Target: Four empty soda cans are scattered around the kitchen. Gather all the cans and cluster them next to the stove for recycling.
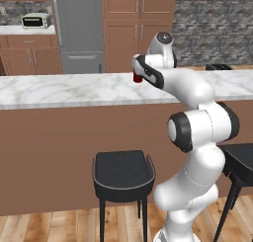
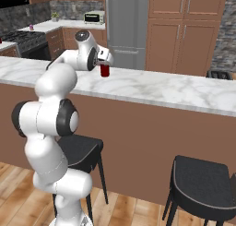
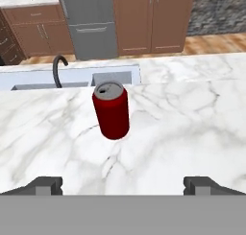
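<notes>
A red soda can (image 3: 111, 111) with a silvery top stands on grey-veined white marble counter (image 3: 192, 119).

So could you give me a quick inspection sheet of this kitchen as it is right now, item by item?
Surface: white marble counter, with a sink and a dark faucet set into it.
Job's things: one red can upright on the counter; stove far off across the room.
Clutter: nothing seen.
Gripper: jaws wide open, short of the can, holding nothing.
Cables: nothing seen.
Surroundings: two black stools at the counter, grey fridge, wooden cabinets, toaster oven, stone wall.
</notes>
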